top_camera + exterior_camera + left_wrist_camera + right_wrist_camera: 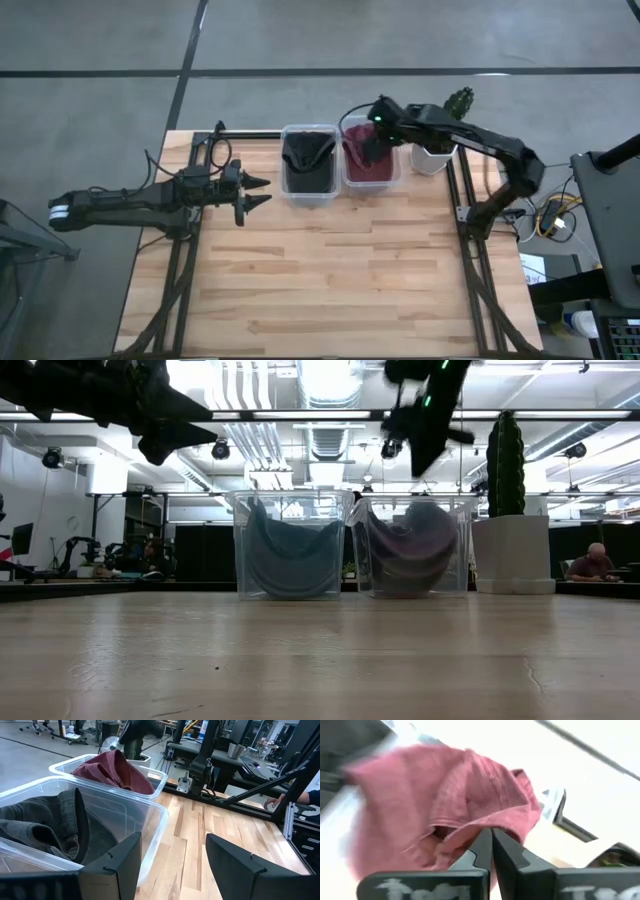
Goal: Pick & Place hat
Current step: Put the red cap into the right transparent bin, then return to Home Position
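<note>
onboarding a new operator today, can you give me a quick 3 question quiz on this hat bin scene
1. True or false: the left gripper is holding a hat.
2. The right gripper is above which bin? A) the bin with the dark hat B) the bin with the red hat C) neither
3. Fill in: just beyond the red hat's bin, towards the right arm's side, stands a white pot with a ____.

Key: 1 false, it is open and empty beside the dark hat's bin. 2 B. 3 cactus.

wooden table (330, 270) | carrying two clear bins (309, 190) (372, 180) side by side | white pot (433, 160) sitting beside them
</note>
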